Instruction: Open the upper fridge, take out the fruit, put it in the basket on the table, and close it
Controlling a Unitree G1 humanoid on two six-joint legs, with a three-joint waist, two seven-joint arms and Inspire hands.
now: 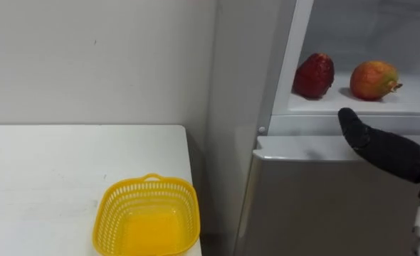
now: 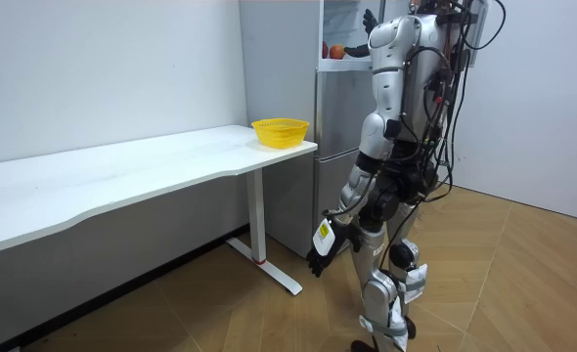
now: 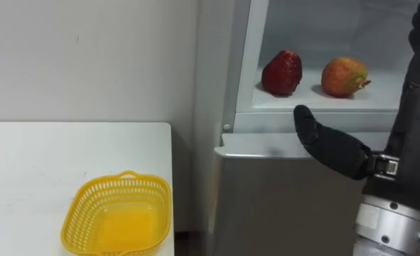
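The upper fridge compartment stands open. On its white shelf [image 1: 409, 104] lie a dark red fruit [image 1: 314, 75] and, to its right, an orange-red fruit [image 1: 372, 80]. My right hand [image 3: 409, 128] is raised upright just in front of the shelf's front edge, below and right of the fruits. It is open, thumb [image 3: 324, 146] spread toward the left, and it holds nothing. In the room view my left hand [image 2: 318, 260] hangs low by my side, fingers relaxed and empty. I stand facing the fridge [image 2: 339, 147].
A yellow plastic basket [image 1: 147, 217] sits empty at the near right corner of the white table [image 1: 53, 171], left of the fridge. The grey lower fridge door [image 1: 324, 206] is closed below the shelf. A plain wall runs behind the table.
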